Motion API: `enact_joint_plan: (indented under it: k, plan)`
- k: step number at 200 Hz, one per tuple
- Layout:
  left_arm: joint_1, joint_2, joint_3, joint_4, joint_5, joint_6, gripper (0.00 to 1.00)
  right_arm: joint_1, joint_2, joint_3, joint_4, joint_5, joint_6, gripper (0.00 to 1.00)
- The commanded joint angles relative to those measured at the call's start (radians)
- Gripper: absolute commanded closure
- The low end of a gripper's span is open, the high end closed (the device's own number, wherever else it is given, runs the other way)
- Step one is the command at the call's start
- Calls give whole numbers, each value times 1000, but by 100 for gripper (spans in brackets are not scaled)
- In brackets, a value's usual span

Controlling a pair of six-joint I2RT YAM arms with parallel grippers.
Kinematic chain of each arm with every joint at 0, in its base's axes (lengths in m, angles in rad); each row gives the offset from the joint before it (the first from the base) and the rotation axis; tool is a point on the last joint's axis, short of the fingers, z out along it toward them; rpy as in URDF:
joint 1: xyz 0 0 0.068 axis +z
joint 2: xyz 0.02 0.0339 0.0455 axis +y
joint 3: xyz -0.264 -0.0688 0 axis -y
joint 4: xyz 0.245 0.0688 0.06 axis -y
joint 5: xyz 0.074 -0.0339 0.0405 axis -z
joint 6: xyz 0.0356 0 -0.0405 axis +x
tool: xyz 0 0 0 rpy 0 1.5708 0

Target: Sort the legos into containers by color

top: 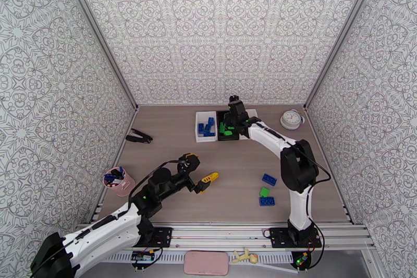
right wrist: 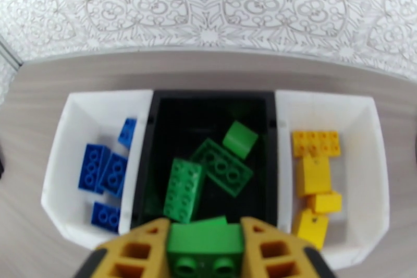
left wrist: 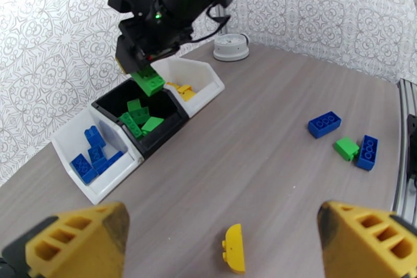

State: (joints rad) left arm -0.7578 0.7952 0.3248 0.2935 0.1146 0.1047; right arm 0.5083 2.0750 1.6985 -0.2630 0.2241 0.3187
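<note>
right gripper (right wrist: 204,237) clamped on a green lego (left wrist: 148,81) above the black bin (right wrist: 208,101), table's (top: 234,154) far edge, white bins (right wrist: 88,112) flanking. left gripper (left wrist: 221,224) jaws wide apart over a yellow lego (left wrist: 234,248). top view takes in a pink cup (top: 121,182) by the left edge.

Wood-grain table (top: 234,201), patterned walls (top: 219,28) on 3 sides. Round white clock (top: 291,119) lies face-up at the far right corner. Small pink cup (top: 124,186) near the left edge, stuffed w/ dark & blue bits, can't tell what. Black hinged tool (top: 139,137) lies further back on the left. Beyond the near rail (top: 229,232): flat pink pad (top: 206,263), small cream obj. (top: 245,257) just beside it.
</note>
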Motion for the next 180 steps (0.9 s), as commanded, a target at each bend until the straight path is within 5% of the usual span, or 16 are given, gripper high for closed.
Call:
enact_joint_plan:
  k: [1,44,81,131,180]
  plan:
    - [-6,-11,-6,-40,-33,-18,0,-5,89,111,2,20,-44,79]
    - [-6,-29,3,-73,-63,-39,0,-9,206,249,-51,35,-49,77]
    - [-5,-51,-2,-90,-78,-31,0,-8,167,217,-47,5,-1,53]
    - [0,-45,-33,-24,-39,-46,0,-9,-110,-168,123,-33,101,22]
    - [2,16,-41,40,52,-31,0,7,-436,-572,131,-29,201,16]
